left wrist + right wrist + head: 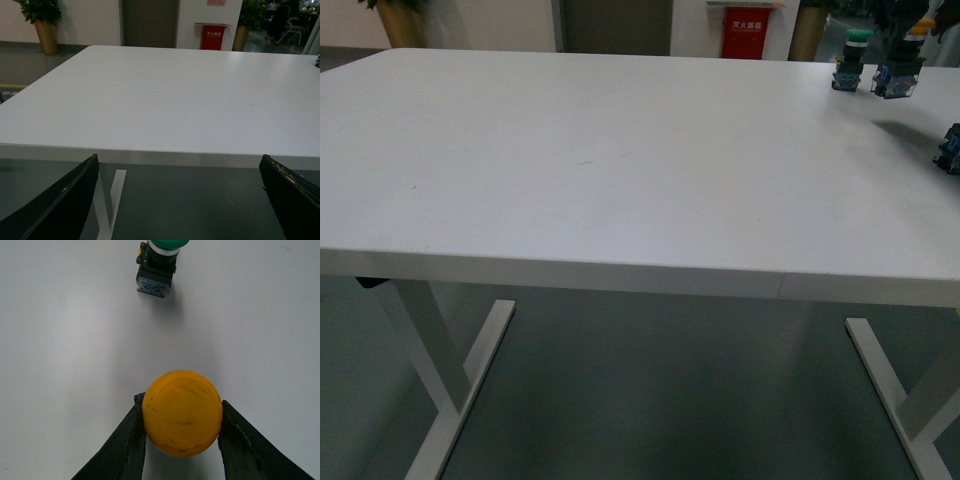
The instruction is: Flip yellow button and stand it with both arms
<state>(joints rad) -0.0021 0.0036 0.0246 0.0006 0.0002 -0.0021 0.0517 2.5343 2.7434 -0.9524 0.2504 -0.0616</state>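
The yellow button (182, 413) shows its round yellow cap facing the right wrist camera, clamped between the two dark fingers of my right gripper (181, 407). In the front view my right gripper (907, 48) is at the table's far right and holds the yellow button (897, 80) cap up, blue-black base down, seemingly a little above the table, with a shadow beneath it. My left gripper (179, 200) is open and empty, in front of and below the near table edge. It does not show in the front view.
A green-capped switch (849, 64) stands just left of the held button; it also shows in the right wrist view (156, 269). Another dark blue switch (950, 148) sits at the right edge of the white table (600, 170). A red box and potted plants stand behind.
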